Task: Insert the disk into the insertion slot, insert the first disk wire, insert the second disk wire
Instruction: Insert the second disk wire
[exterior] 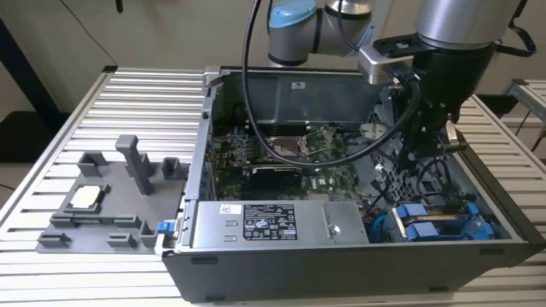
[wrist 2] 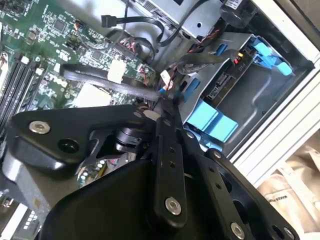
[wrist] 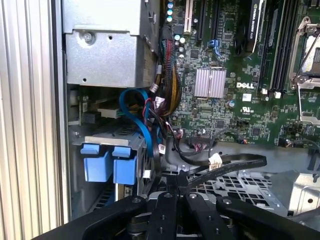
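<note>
Gripper (wrist: 177, 176) fingers closed, apparently pinching the black disk wire (wrist: 240, 161); wire judged limp, light, best held near its connector.

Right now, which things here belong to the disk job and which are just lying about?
Job: gripper, shut on the flat black cable; disk in blue carrier; drive cage.
Lying about: grey fixture plate; chip on it; power supply.

I see a printed white label (exterior: 268, 222) on the power supply (exterior: 341, 225); a white logo (wrist: 245, 85) on the motherboard (wrist: 220, 117).
</note>
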Tool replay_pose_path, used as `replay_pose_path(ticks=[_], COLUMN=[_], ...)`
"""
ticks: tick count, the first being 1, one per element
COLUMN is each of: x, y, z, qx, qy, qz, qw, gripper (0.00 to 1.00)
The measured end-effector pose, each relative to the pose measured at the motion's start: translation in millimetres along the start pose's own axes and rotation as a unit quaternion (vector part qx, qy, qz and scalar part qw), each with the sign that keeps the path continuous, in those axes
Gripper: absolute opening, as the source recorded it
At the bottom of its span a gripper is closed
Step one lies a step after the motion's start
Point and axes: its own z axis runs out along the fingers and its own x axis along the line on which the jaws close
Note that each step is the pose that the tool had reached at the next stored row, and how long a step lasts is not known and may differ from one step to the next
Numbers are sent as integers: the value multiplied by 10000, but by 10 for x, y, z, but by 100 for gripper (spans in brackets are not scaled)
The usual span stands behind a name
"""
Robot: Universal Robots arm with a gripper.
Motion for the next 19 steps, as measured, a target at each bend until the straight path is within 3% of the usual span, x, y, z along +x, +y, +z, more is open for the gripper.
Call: replay_pose_path(ticks=[1,17,19], x=[0,2,2], y=[0,-2,0], z=[0,-31,-36], qx=[0,-3,-3], qy=[2,47,51], qz=[0,-6,-6], qw=[10000,10000,10000], gripper=[12,12,20])
